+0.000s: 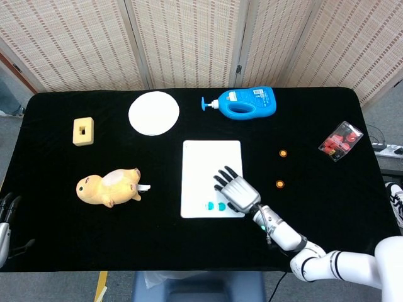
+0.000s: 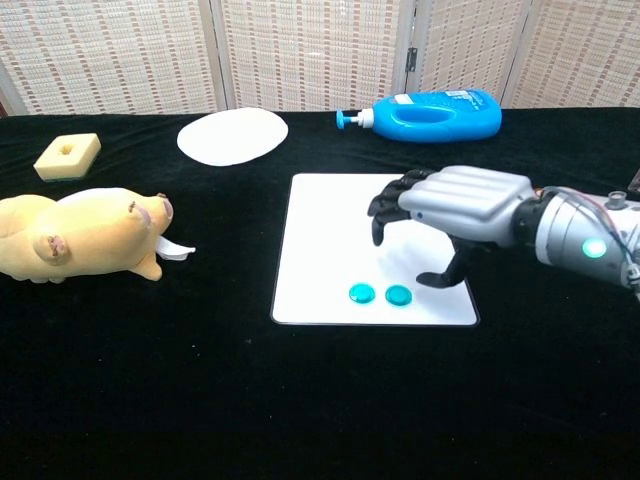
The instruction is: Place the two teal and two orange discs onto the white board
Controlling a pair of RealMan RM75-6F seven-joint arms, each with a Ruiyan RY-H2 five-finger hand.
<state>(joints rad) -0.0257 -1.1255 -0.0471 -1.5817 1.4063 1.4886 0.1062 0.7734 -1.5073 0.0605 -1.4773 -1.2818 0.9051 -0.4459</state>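
Observation:
Two teal discs [image 2: 362,294] [image 2: 398,294] lie side by side near the front edge of the white board [image 2: 335,215]; the head view shows them as teal discs [image 1: 210,205] [image 1: 221,205] too. My right hand [image 2: 455,205] hovers just above the board behind them, fingers apart and holding nothing; it appears in the head view as the right hand [image 1: 237,190]. Two orange discs [image 1: 283,153] [image 1: 279,184] sit on the black cloth to the right of the board. My left hand [image 1: 5,217] hovers over the table's far left edge, its fingers unclear.
A yellow plush toy [image 2: 75,235] lies left of the board. A white round plate [image 2: 232,135], a blue bottle [image 2: 430,115] and a yellow sponge [image 2: 67,156] stand further back. A clear box of red pieces [image 1: 340,140] sits at the right.

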